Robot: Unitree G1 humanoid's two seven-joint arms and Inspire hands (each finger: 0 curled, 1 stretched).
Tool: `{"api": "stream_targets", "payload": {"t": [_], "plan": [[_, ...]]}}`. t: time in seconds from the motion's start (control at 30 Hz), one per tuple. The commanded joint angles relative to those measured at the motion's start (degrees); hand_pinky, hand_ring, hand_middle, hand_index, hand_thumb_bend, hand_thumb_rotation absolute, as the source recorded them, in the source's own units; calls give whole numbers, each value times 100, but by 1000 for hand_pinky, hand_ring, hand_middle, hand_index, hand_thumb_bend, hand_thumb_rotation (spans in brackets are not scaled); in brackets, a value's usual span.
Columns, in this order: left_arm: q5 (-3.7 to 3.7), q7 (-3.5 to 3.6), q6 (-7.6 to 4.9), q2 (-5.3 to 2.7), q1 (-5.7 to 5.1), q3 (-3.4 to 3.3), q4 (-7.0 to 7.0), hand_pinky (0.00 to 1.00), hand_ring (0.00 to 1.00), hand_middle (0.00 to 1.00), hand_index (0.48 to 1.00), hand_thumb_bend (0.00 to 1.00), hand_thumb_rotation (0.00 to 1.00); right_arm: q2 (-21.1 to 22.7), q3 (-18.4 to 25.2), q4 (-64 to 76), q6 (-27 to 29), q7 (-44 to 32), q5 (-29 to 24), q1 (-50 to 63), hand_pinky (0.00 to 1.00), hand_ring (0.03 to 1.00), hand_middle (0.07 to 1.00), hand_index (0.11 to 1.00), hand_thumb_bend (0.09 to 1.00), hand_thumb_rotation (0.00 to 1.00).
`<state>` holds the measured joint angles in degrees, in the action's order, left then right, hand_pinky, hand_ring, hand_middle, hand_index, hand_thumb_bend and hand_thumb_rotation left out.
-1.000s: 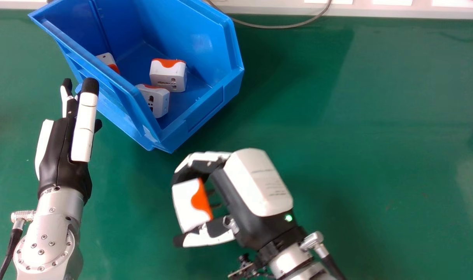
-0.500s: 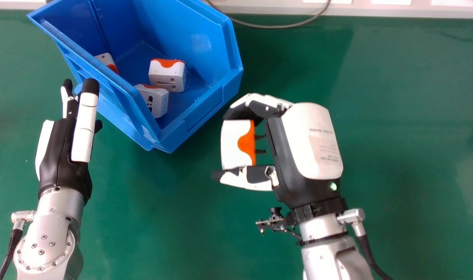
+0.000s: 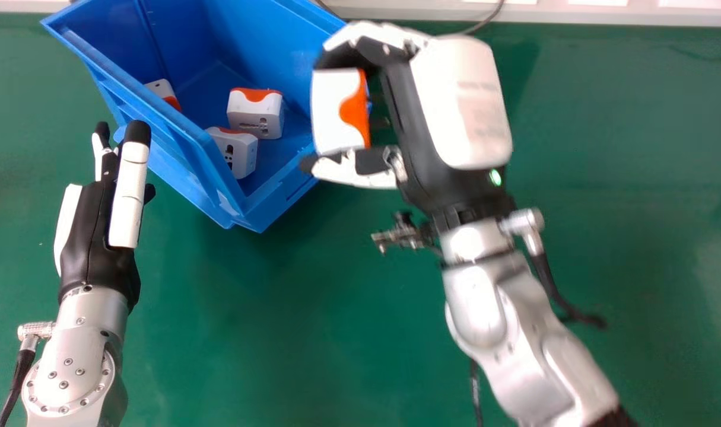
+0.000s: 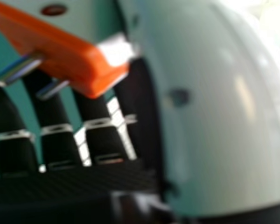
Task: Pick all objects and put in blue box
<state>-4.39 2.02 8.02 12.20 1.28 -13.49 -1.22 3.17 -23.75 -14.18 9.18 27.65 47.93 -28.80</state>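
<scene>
Adapter [image 3: 334, 111], gripped in curled right hand [image 3: 462, 104], moved forward to blue box [image 3: 262, 207]; left hand [image 3: 93, 237] unmoved, open.

One blue box [image 3: 265, 207], four white-and-orange adapters [image 3: 255, 112] (three inside, one held), one left hand [image 3: 93, 237], one right hand [image 3: 419, 118]

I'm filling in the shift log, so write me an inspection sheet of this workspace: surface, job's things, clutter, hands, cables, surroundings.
Surface: green tabletop, a few faint marks.
Job's things: one white-and-orange adapter held, metal pins toward the palm; three similar adapters inside the blue box.
Clutter: nothing seen.
Hands: right hand curled round its adapter, overlapping the box's right side in the head view; left hand open, beside the box.
Cables: thin cable at the table's far edge; black leads at both wrists.
Surroundings: white ledge beyond the table.
</scene>
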Motion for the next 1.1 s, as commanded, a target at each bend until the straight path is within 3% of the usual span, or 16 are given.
{"api": "stream_targets", "payload": {"t": [0.0,0.2,0.3,0.37,0.5,0.73,0.87,1.07], "plan": [[22,16,-138,22,-38,-5,-126,936,980,1000,1000,747,1000,66,9,-620,372,104,-61,-850,340,463,515,478,499,0],[-2,66,-199,11,-160,-10,-184,937,981,1000,1000,749,1000,-74,-246,-2482,587,388,62,-2181,334,481,541,453,494,0],[-34,111,-247,22,-206,-33,-165,939,983,1000,1000,747,1000,-214,-351,-3258,551,407,29,-2687,291,437,532,535,488,0],[-36,142,-275,33,-217,-35,-139,940,987,1000,1000,753,1000,-294,-403,-3776,535,399,5,-3024,304,441,525,528,492,0],[28,137,-289,41,-212,-18,-127,934,984,1000,1000,758,1000,-446,-525,-4666,422,397,16,-3624,314,448,513,519,496,0],[0,208,-274,58,-241,-11,-158,952,997,1000,1000,774,1000,-579,-645,-5420,459,257,-108,-4168,317,450,513,510,497,0],[10,177,-224,33,-251,-14,-203,957,1000,1000,1000,778,1000,-624,-748,-5600,399,215,-56,-4296,325,456,514,482,499,0],[44,166,-283,28,-246,25,-161,946,994,1000,1000,780,999,-558,-973,-5681,483,372,43,-4355,316,445,526,503,497,0]]}}
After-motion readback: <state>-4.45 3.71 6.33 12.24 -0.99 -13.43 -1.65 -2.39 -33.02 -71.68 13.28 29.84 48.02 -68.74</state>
